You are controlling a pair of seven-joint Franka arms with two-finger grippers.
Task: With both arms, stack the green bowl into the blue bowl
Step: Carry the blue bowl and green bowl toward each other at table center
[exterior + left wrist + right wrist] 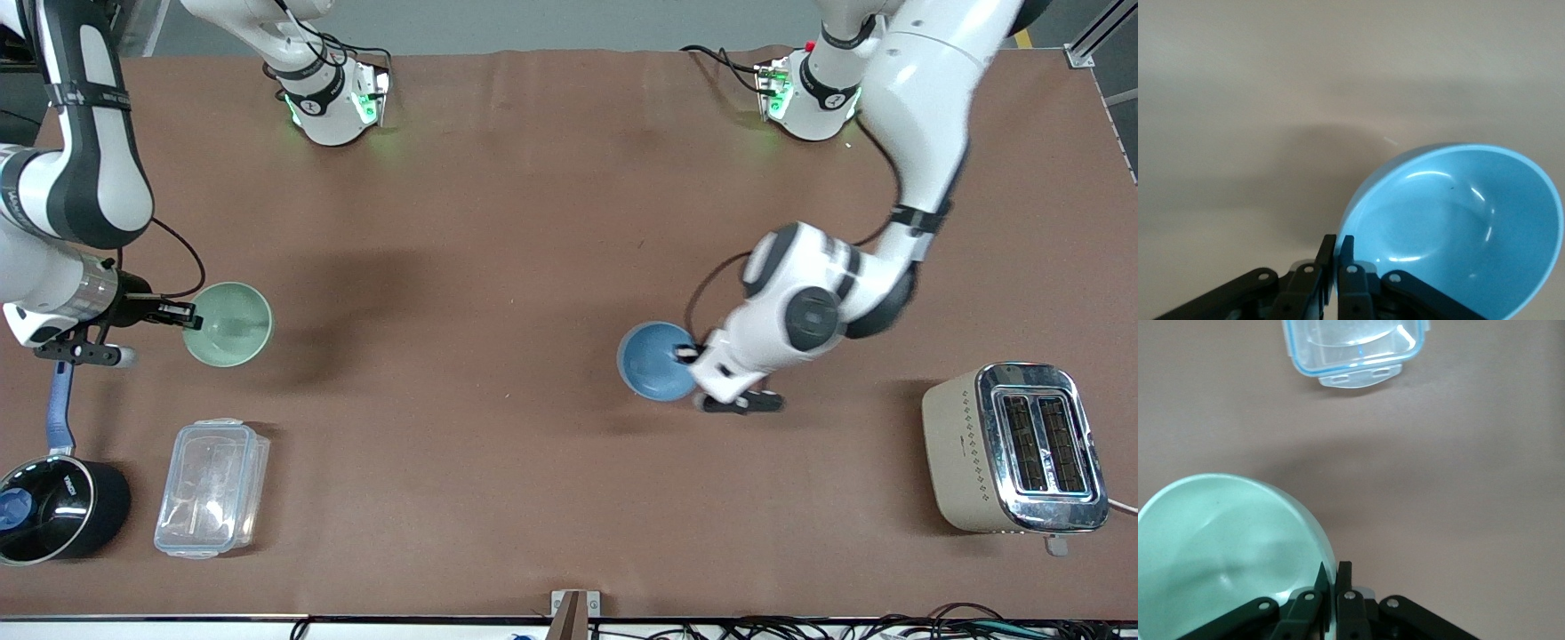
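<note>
Two robot arms each hold a bowl: the right gripper [182, 313] has its jaws pinched on the green bowl's [228, 324] rim at its end of the table [498, 222], well apart from the blue bowl [656, 360], pinched by the left gripper [689, 356] nearer the middle.

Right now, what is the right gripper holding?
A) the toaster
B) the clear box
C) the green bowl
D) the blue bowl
C: the right gripper is pinched shut on the rim of the green bowl, at the right arm's end of the table, while the left gripper has the blue bowl.
</note>
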